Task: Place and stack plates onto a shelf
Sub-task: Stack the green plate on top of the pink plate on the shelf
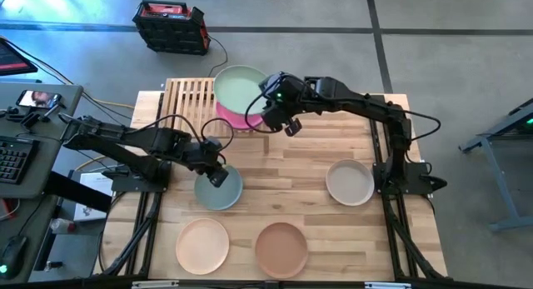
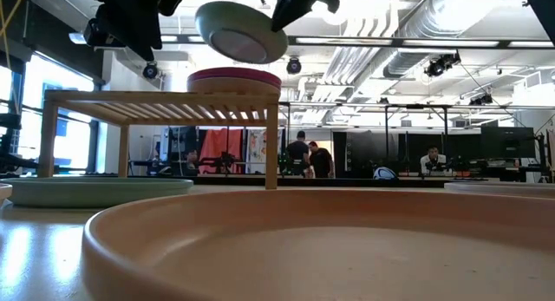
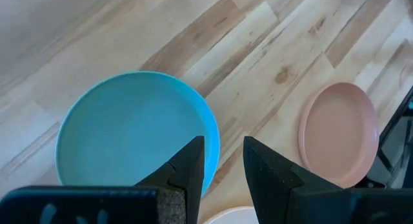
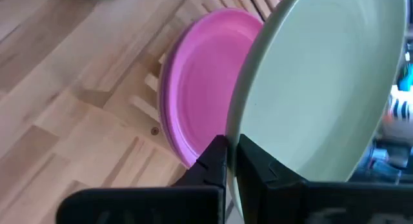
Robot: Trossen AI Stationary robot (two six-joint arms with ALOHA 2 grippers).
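Note:
A mint green plate [image 1: 240,87] hangs tilted above the shelf [image 1: 187,102], with my right gripper [image 1: 271,107] shut on it. Right under it a small stack of plates with a magenta one on top [image 4: 200,101] rests flat on the shelf's slats at its right end. My left gripper [image 3: 222,162] stands open above the back part of a grey-teal plate [image 1: 218,189], which lies flat on the table; nothing is between its fingers. My right gripper pinches the mint plate's rim [image 4: 248,130] between its two fingers, one on the plate's upper face and one under it, on the side toward the table's right edge. The fingers slant down from the right. The plate is lifted clear and tilted [image 2: 240,32].
On the table lie a cream plate [image 1: 350,182] at the right, and a peach plate [image 1: 202,245] and a brown plate [image 1: 281,250] near the front edge. The shelf's left half [image 1: 179,97] shows bare slats. People stand in the room behind [image 2: 308,158].

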